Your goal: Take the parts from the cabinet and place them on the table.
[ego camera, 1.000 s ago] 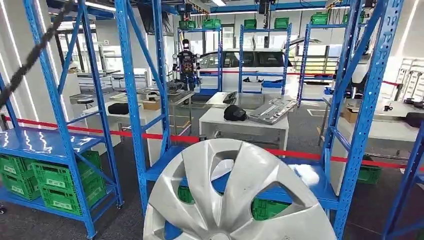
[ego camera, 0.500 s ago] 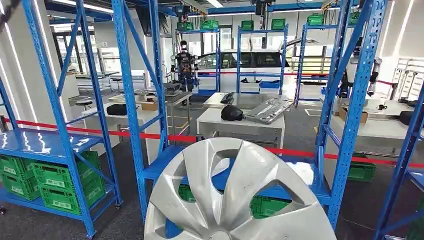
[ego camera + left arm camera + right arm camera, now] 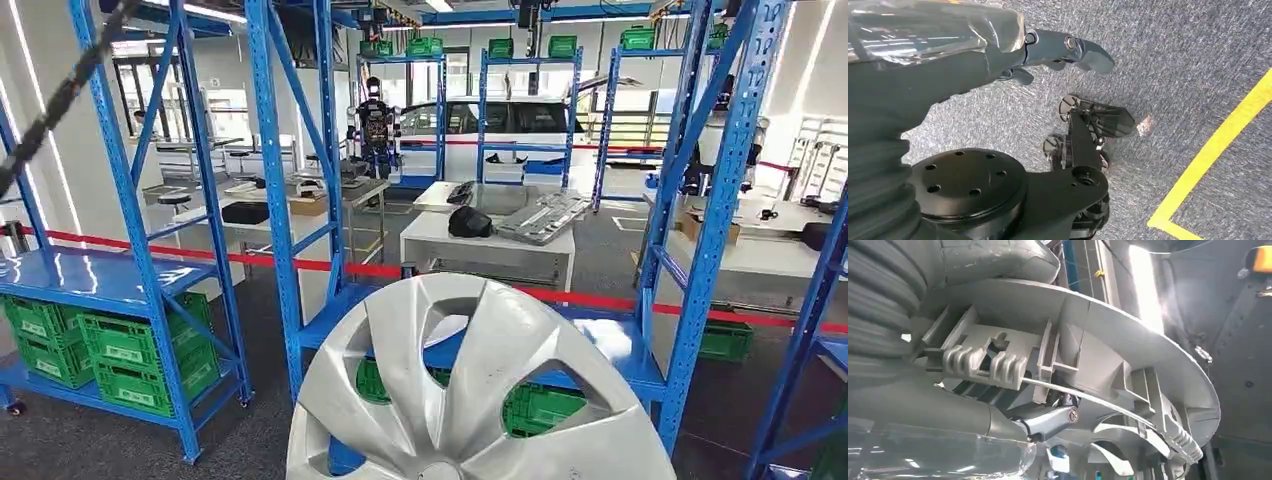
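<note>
Filling the lower middle of the head view, a silver hubcap (image 3: 470, 390) stood upright and closest of all, its spokes facing outward. Seen from the right wrist, the right hand (image 3: 998, 425) gripped it from behind: the grey thumb lay across the ribbed back of the rim and a darker finger hooked under the wire ring. The left hand (image 3: 1048, 55) hung down over grey carpet (image 3: 1188, 60) with a yellow line (image 3: 1218, 150), its fingers loosely apart and holding nothing. Just behind the hubcap stood a blue rack (image 3: 690, 240), with green crates (image 3: 540, 405) under its lower shelf. A second rack (image 3: 140, 250) to the left held more green crates (image 3: 120, 350). A red tape (image 3: 330, 265) ran across behind both. Farther back stood a white table (image 3: 490, 245) bearing a black bag (image 3: 468, 222) and a grey panel (image 3: 545, 217). Beyond it, another humanoid robot (image 3: 374, 122) stood beside a workbench (image 3: 330, 188), with a white car (image 3: 500, 118) behind more blue racks.
</note>
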Controlling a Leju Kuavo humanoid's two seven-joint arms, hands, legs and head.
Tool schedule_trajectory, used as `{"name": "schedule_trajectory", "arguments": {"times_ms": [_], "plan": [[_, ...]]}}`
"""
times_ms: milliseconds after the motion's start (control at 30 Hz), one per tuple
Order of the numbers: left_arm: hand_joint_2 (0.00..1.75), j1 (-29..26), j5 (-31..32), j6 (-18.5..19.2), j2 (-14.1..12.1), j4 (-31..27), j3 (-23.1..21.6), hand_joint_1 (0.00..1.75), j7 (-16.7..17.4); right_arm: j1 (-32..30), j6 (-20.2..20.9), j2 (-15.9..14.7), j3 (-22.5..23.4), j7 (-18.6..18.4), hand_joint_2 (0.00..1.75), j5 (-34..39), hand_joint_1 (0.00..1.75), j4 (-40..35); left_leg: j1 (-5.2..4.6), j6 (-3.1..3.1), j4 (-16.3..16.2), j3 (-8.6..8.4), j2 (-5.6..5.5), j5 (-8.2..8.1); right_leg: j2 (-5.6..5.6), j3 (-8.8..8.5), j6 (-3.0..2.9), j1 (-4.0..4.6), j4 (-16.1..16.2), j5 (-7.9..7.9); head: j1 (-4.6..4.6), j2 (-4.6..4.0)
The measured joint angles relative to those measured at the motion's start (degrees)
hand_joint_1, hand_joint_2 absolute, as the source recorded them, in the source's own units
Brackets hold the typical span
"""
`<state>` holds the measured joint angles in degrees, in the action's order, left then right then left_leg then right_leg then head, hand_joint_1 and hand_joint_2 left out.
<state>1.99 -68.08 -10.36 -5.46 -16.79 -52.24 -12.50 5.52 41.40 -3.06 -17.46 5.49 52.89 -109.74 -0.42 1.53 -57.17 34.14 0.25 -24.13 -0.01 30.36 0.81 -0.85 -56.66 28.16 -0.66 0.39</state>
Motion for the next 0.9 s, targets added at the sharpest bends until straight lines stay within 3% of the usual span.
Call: {"name": "schedule_trajectory", "arguments": {"times_ms": [67,133,167,233,267,300,333,367,433,467,500,600,633,667,733,800,833,867,900], "plan": [[1.75,0.0,0.0,0.0,0.0,0.0,0.0,0.0,0.0,-0.1,0.0,0.0,0.0,0.0,1.75,0.0,1.75,0.0,0.21,-0.73,0.1,0.16,0.0,0.48,0.06,0.33,-0.52,0.35,-0.2,-0.28,-0.06,0.0],[1.75,0.0,0.0,0.0,-0.1,0.1,0.0,0.0,0.0,0.0,0.0,0.0,0.0,0.0,1.75,0.0,1.75,0.0,0.55,-1.34,-0.4,0.58,-0.09,0.04,-0.03,0.19,-1.39,-0.37,0.1,-0.95,0.02,0.0],[1.75,-0.1,0.0,0.0,0.0,0.1,0.0,0.0,0.0,0.0,0.0,0.0,0.0,0.0,1.75,0.0,1.75,0.0,0.58,-1.75,-2.2,1.43,-0.17,-1.83,-0.03,0.32,-1.69,-0.32,0.1,-1.18,-0.11,0.0],[1.75,-0.1,0.0,0.0,0.0,0.1,0.0,0.0,0.0,0.0,0.0,0.2,0.0,0.0,1.75,0.0,1.75,0.0,0.95,-2.41,-11.3,4.77,-0.19,-7.29,-0.08,0.81,-2.05,-0.23,0.1,-1.58,-0.24,0.0],[1.75,-0.1,0.0,0.0,0.0,0.1,0.0,0.0,0.0,-0.1,0.0,0.2,0.0,0.0,1.75,0.0,1.75,0.0,1.1,-2.59,-15.9,6.47,-0.2,-9.19,-0.08,1.13,-2.01,-0.16,0.1,-1.79,-0.24,0.0],[1.75,-0.1,0.0,0.0,0.0,0.1,0.0,0.0,0.0,-0.1,0.0,0.2,0.0,0.0,1.75,0.0,1.75,0.0,1.16,-2.65,-18.3,7.26,-0.2,-9.75,-0.07,1.44,-1.92,-0.13,0.0,-1.94,-0.26,0.0],[1.75,-0.2,0.0,0.0,0.0,0.1,0.0,0.0,0.0,-0.1,0.0,0.2,0.0,0.0,1.75,0.0,1.75,0.0,1.16,-2.64,-17.7,6.55,-0.2,-9.07,-0.04,1.65,-1.93,-0.13,0.0,-2.16,-0.26,0.0],[1.75,-0.2,0.0,0.0,0.0,0.1,0.0,0.0,0.0,-0.2,0.0,0.2,0.0,0.0,1.75,0.0,1.75,0.0,1.16,-2.53,-14.5,4.58,-0.2,-7.43,-0.02,1.75,-1.79,-0.13,0.0,-2.25,-0.28,0.0],[1.75,-0.2,0.0,-0.1,0.0,0.1,0.0,0.0,0.0,-0.1,0.0,0.3,0.0,0.0,1.75,0.0,1.75,0.0,1.11,-2.01,-3.4,-2.11,-0.33,-3.05,0.04,1.71,-1.5,-0.11,0.0,-2.43,-0.31,0.0],[1.75,-0.1,0.0,-0.1,-0.2,0.1,0.1,0.0,0.0,-0.1,0.0,0.3,0.0,0.0,1.75,0.0,1.75,0.0,0.92,-1.63,-0.1,-3.92,-0.49,-3.68,0.02,1.79,-1.24,-0.04,0.0,-2.59,-0.31,0.0],[1.75,-0.1,0.0,-0.1,-0.2,0.1,0.1,0.0,0.0,0.0,0.0,0.3,0.0,0.0,1.75,0.0,1.75,0.0,0.56,-1.37,0.5,-3.88,-0.48,-3.58,0.01,2.22,-0.89,0.27,-0.2,-2.81,-0.28,0.0],[1.75,-0.3,0.1,-0.1,-0.2,0.2,0.1,0.0,-0.1,-0.2,0.0,0.3,0.0,-0.2,1.75,0.0,1.75,0.0,0.25,-0.6,0.3,-3.47,-0.44,-3.05,-0.01,2.65,0.17,0.03,0.0,-3.51,-0.31,0.0],[1.75,-0.3,0.2,-0.2,-0.1,0.3,0.1,0.0,-0.2,-0.2,0.0,0.3,0.0,-0.2,1.75,0.1,1.75,-0.1,0.81,0.16,1.3,-3.65,-0.27,-2.19,-0.03,2.95,0.4,0.27,-0.4,-3.25,-0.28,0.0],[1.75,-0.2,0.3,-0.2,0.0,0.3,0.1,0.0,-0.2,-0.2,0.0,0.3,0.0,-0.2,1.75,0.1,1.75,-0.1,0.68,0.39,1.5,-3.5,-0.15,-1.86,-0.03,3.89,0.34,0.18,-1.6,-2.16,-0.26,0.0],[1.75,-0.1,0.4,-0.1,-0.1,0.4,0.2,0.0,-0.3,-0.1,0.0,0.2,0.0,-0.3,1.75,0.2,1.75,-0.1,0.58,0.99,1.5,-2.59,-0.09,-1.28,0.0,7.6,-0.3,0.06,-10.2,2.5,-0.02,0.0],[1.75,-0.2,0.5,0.0,-0.1,0.5,0.2,0.0,-0.3,-0.3,0.0,0.2,0.0,-0.4,1.75,0.2,1.75,-0.1,0.42,1.06,1.4,-1.64,-0.01,-0.69,-0.02,11.06,-0.09,-0.01,-18.8,5.57,0.0,0.0],[1.75,-0.2,0.6,0.0,-0.1,0.5,0.2,0.0,-0.3,-0.5,0.0,0.2,0.0,-0.5,1.75,0.2,1.75,-0.1,0.42,1.02,1.3,-1.28,-0.01,-0.46,-0.02,10.8,0.27,-0.02,-18.9,5.41,0.02,0.0],[1.75,-0.2,0.8,0.0,-0.1,0.5,0.2,0.0,-0.3,-0.5,0.0,0.1,0.0,-0.5,1.75,0.2,1.75,-0.1,0.44,0.94,1.2,-0.99,-0.02,-0.26,-0.03,9.03,0.76,-0.05,-16.4,4.46,0.04,0.0],[1.75,-0.2,0.9,0.0,0.0,0.5,0.2,0.0,-0.3,-0.4,0.0,0.1,0.0,-0.5,1.75,0.2,1.75,-0.1,0.48,0.78,1.0,-0.73,-0.05,-0.13,-0.04,5.97,1.3,-0.11,-11.3,2.74,0.04,0.0]]}}
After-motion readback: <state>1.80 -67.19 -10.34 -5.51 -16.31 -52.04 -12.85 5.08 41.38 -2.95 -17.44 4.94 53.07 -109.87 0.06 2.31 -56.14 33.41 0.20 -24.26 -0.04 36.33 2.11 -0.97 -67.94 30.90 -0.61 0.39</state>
